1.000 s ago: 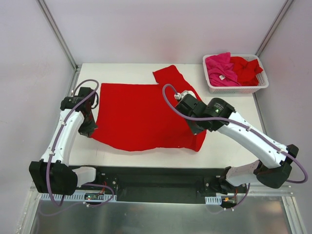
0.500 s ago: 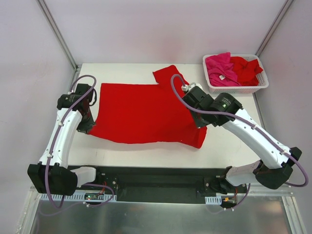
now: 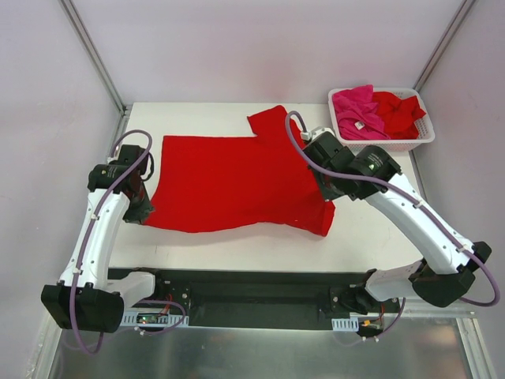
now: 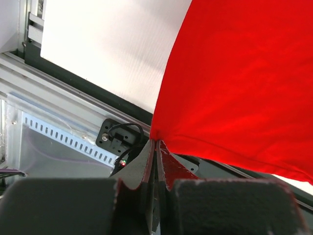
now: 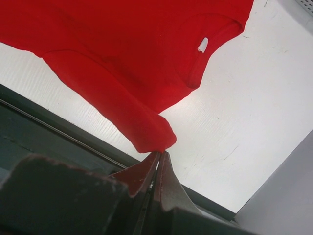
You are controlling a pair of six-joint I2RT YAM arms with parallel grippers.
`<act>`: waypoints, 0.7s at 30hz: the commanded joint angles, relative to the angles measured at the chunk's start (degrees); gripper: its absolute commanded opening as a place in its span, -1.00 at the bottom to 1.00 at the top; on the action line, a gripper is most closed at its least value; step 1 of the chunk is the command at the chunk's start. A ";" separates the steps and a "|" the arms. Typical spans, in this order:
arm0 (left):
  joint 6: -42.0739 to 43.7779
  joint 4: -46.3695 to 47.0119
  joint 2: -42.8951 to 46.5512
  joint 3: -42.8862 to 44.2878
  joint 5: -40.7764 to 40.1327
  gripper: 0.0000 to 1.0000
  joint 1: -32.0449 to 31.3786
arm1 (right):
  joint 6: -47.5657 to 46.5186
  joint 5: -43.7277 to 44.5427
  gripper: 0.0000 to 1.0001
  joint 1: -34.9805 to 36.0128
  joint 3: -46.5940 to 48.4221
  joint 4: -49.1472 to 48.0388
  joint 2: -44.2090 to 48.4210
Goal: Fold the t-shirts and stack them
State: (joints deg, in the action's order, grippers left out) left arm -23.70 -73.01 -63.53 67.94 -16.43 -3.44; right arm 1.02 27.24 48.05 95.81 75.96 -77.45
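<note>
A plain red t-shirt (image 3: 237, 181) lies spread across the middle of the worktop (image 3: 379, 229), reaching from close to the left edge to just right of centre. One sleeve (image 3: 272, 120) points toward the far edge.

The left arm (image 3: 99, 229) reaches in along the left edge. The left jaws are closed tight on the shirt's near-left corner, and in the left wrist view the cloth (image 4: 234, 78) stretches up and away from the pinch, with the worktop's near edge and the black rail (image 4: 122, 139) below it.

The right arm (image 3: 410, 213) bends in from the right edge over the shirt's right side. The right jaws are closed on the tip of a bunched roll of red cloth (image 5: 146, 132) at the near-right part of the shirt. The right wrist view also shows the neckline with its small white label (image 5: 203, 45).

In the far right corner stands a white slotted basket (image 3: 383, 144). It holds a crumpled magenta-pink t-shirt (image 3: 355, 109) on its left side and another red t-shirt (image 3: 398, 112) on its right. The two are touching, and both are well apart from the spread shirt.
</note>
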 commanded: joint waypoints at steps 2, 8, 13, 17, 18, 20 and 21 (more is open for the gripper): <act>-1.87 -2.22 2.70 -2.28 1.75 -1.00 -0.60 | -2.95 0.97 -0.98 -0.59 3.59 18.96 -0.68; -1.96 -1.78 2.88 -4.04 2.19 -1.00 -0.60 | -3.21 -1.75 -0.98 -0.68 3.42 18.52 -2.35; -1.08 0.59 -0.10 -4.84 1.31 -1.00 -0.51 | -3.91 -2.20 -0.98 -0.68 2.10 15.89 -2.97; -0.29 1.99 -2.65 -4.84 0.87 -1.00 -0.51 | -4.53 -1.67 -0.98 -0.77 2.01 15.09 -4.37; -0.20 2.43 -3.61 -4.92 0.87 -1.00 -0.60 | -4.71 -1.32 -0.98 -0.85 2.19 15.00 -4.72; -0.03 3.66 -4.93 -5.27 1.13 -1.00 -0.51 | -5.14 -1.14 -0.98 -1.12 2.19 14.74 -5.60; 0.06 4.10 -6.16 -5.28 1.39 -1.00 -0.51 | -5.32 -0.97 -0.98 -1.29 2.19 14.39 -5.87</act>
State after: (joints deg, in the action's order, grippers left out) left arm -24.40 -70.41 -67.09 63.20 -15.00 -3.44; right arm -2.61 25.17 47.40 97.38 75.99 -82.19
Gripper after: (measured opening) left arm 0.007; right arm 0.015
